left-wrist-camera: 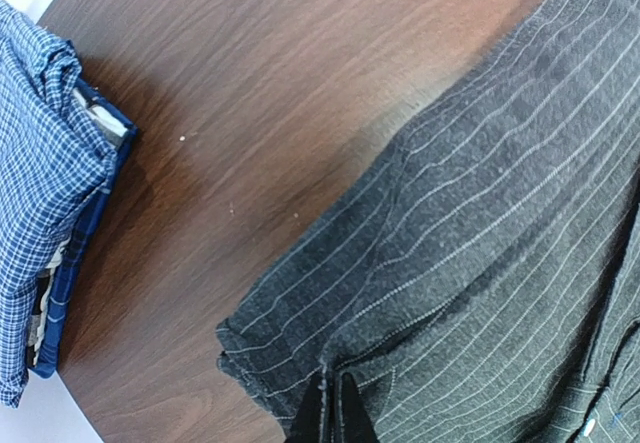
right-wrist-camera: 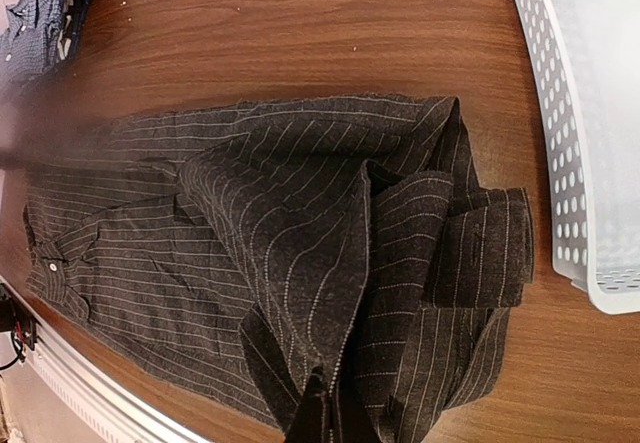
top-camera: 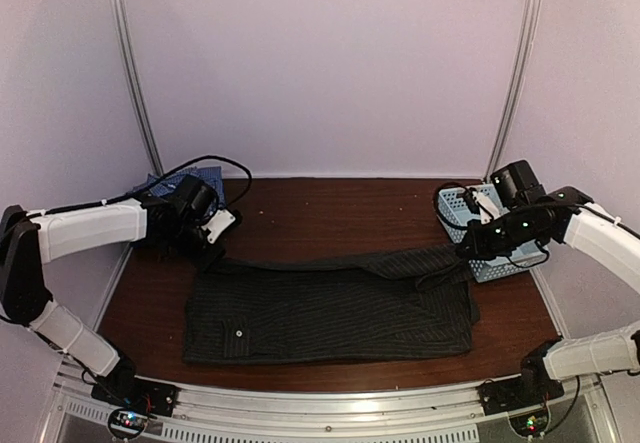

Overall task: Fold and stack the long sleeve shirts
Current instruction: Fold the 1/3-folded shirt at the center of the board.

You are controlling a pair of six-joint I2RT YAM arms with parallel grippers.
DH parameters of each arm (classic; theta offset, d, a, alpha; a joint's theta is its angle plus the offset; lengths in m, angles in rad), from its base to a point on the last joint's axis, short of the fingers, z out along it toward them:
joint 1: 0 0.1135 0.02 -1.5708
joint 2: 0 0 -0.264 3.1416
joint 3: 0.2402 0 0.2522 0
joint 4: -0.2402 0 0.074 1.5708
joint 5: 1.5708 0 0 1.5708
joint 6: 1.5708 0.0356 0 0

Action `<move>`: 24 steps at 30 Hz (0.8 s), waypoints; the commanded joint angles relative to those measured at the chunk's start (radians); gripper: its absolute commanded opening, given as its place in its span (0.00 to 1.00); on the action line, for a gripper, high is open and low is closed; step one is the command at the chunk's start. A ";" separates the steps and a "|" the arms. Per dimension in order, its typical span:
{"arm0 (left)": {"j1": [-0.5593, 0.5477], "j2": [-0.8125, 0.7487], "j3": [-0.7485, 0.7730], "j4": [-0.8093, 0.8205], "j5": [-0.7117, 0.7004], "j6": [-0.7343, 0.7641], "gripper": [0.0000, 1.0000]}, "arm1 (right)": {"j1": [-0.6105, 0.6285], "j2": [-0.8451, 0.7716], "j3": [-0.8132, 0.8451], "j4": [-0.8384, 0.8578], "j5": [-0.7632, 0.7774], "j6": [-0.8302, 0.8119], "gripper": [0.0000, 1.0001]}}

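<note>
The black pinstriped shirt (top-camera: 330, 308) lies spread across the middle of the table, and its far edge is raised at both ends. At the far left corner of that edge, my left gripper (top-camera: 212, 251) is shut on the cloth, with the pinstriped fabric (left-wrist-camera: 480, 223) pinched between its fingertips (left-wrist-camera: 333, 403). On the far right, my right gripper (top-camera: 468, 250) is shut on a fold of the same shirt (right-wrist-camera: 300, 243), the fold running into its fingertips (right-wrist-camera: 330, 398). A sleeve cuff (right-wrist-camera: 490, 248) lies folded over on that side. The blue checked shirt (top-camera: 185, 180) lies folded at the back left corner (left-wrist-camera: 40, 163).
A light blue perforated plastic basket (top-camera: 485, 233) stands at the right edge of the table, close beside my right gripper (right-wrist-camera: 585, 113). Bare brown wood (top-camera: 330, 213) shows behind the black shirt. The table's metal front rail (top-camera: 330, 403) runs just below the shirt's near hem.
</note>
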State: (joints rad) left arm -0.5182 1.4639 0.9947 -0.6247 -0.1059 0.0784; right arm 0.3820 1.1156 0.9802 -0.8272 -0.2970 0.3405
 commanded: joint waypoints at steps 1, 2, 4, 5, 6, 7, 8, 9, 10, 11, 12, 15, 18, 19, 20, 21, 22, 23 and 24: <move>-0.032 -0.012 -0.016 0.025 -0.021 0.016 0.00 | 0.006 -0.036 0.024 -0.061 -0.023 0.002 0.00; -0.037 -0.014 -0.018 0.025 -0.014 0.023 0.00 | 0.006 -0.041 0.019 -0.064 -0.029 0.003 0.00; -0.049 -0.016 -0.021 0.018 0.003 0.034 0.00 | 0.006 -0.055 0.010 -0.075 -0.029 0.008 0.00; -0.056 -0.019 -0.023 0.016 0.008 0.041 0.00 | 0.006 -0.061 0.004 -0.078 -0.029 0.011 0.00; -0.060 -0.022 -0.028 0.016 0.017 0.045 0.00 | 0.005 -0.067 -0.005 -0.078 -0.029 0.015 0.00; -0.064 -0.021 -0.033 0.016 0.028 0.052 0.00 | 0.006 -0.071 -0.012 -0.077 -0.030 0.018 0.00; -0.068 -0.019 -0.036 0.016 0.034 0.055 0.00 | 0.006 -0.074 -0.020 -0.079 -0.034 0.020 0.00; -0.070 -0.016 -0.038 0.016 0.035 0.058 0.00 | 0.007 -0.076 -0.029 -0.081 -0.035 0.022 0.00; -0.072 -0.012 -0.040 0.015 0.032 0.058 0.00 | 0.007 -0.078 -0.038 -0.079 -0.037 0.027 0.00; -0.072 -0.009 -0.043 0.013 0.027 0.059 0.00 | 0.008 -0.081 -0.049 -0.076 -0.038 0.030 0.00; -0.072 -0.008 -0.047 0.013 0.018 0.060 0.00 | 0.009 -0.084 -0.060 -0.074 -0.037 0.034 0.00; -0.072 0.008 -0.045 0.006 -0.005 0.059 0.00 | 0.012 -0.094 -0.093 -0.069 -0.036 0.043 0.00; -0.072 0.023 -0.041 -0.002 -0.014 0.058 0.00 | 0.014 -0.109 -0.110 -0.074 -0.032 0.051 0.00; -0.072 0.026 -0.040 -0.005 -0.020 0.059 0.00 | 0.014 -0.117 -0.111 -0.078 -0.029 0.053 0.00; -0.072 0.029 -0.038 -0.009 -0.040 0.057 0.00 | 0.015 -0.121 -0.112 -0.082 -0.023 0.056 0.00; -0.072 0.034 -0.035 -0.017 -0.061 0.054 0.00 | 0.015 -0.125 -0.113 -0.087 -0.020 0.058 0.00; -0.072 0.036 -0.035 -0.020 -0.082 0.053 0.01 | 0.015 -0.127 -0.114 -0.090 -0.016 0.059 0.00; -0.072 0.036 -0.034 -0.022 -0.102 0.052 0.03 | 0.016 -0.129 -0.117 -0.094 -0.013 0.061 0.00; -0.072 0.035 -0.033 -0.026 -0.113 0.051 0.05 | 0.017 -0.129 -0.121 -0.095 -0.012 0.061 0.00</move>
State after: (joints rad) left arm -0.5865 1.4914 0.9573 -0.6350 -0.1432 0.1223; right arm 0.3889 1.0103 0.8711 -0.9039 -0.3302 0.3847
